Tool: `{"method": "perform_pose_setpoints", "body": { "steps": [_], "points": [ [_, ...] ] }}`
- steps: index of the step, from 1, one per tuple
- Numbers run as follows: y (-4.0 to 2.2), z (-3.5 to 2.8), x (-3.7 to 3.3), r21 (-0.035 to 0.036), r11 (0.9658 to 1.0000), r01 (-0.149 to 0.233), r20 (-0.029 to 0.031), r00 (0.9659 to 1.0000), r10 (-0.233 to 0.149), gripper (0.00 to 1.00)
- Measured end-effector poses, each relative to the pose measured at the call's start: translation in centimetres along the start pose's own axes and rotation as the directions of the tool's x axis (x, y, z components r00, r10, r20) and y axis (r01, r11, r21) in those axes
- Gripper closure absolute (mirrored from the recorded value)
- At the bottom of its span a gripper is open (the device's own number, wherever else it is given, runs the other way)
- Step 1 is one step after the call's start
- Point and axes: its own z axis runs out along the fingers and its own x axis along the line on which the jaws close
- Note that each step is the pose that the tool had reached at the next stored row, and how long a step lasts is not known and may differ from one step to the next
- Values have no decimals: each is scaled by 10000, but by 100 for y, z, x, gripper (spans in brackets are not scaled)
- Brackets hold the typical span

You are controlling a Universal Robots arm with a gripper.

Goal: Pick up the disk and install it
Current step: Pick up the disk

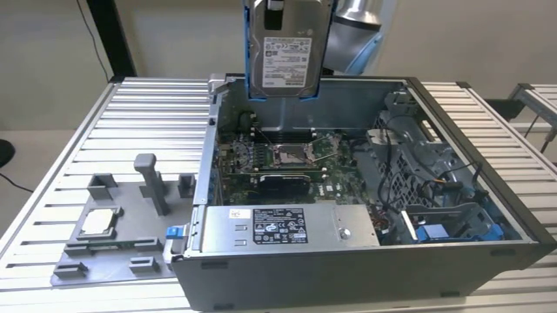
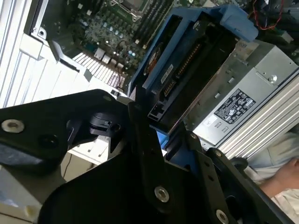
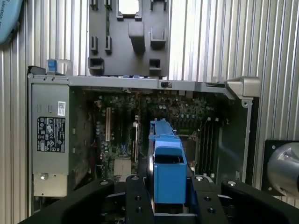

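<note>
The disk [image 1: 287, 55] is a silver-grey hard drive with a white label, framed by a blue bracket. It hangs upright in the air above the back wall of the open computer case [image 1: 209, 195]. In both wrist views my gripper [image 3: 169, 198] is shut on the disk [image 3: 167, 161], with black fingers [image 3: 138, 196] on either side of the blue bracket. The second wrist view shows the gripper [image 2: 175, 142] clamping the disk [image 2: 187, 56] at one end, its connector edge facing the camera. The motherboard lies well below it.
Inside the case are the motherboard with its CPU socket [image 1: 291, 153], a grey box with a black label [image 1: 278, 225] and a drive cage with blue parts [image 1: 452, 225]. A grey fixture plate [image 1: 130, 261] holding a square chip [image 1: 98, 222] lies at the exterior view's left. A person's hand [image 2: 282, 175] is nearby.
</note>
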Motion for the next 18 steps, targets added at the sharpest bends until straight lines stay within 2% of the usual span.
{"method": "perform_pose_setpoints", "body": {
  "steps": [18],
  "points": [
    [-580, -14, 18, 0, 10000, 0, 0, 10000, 0, 100]
  ]
}}
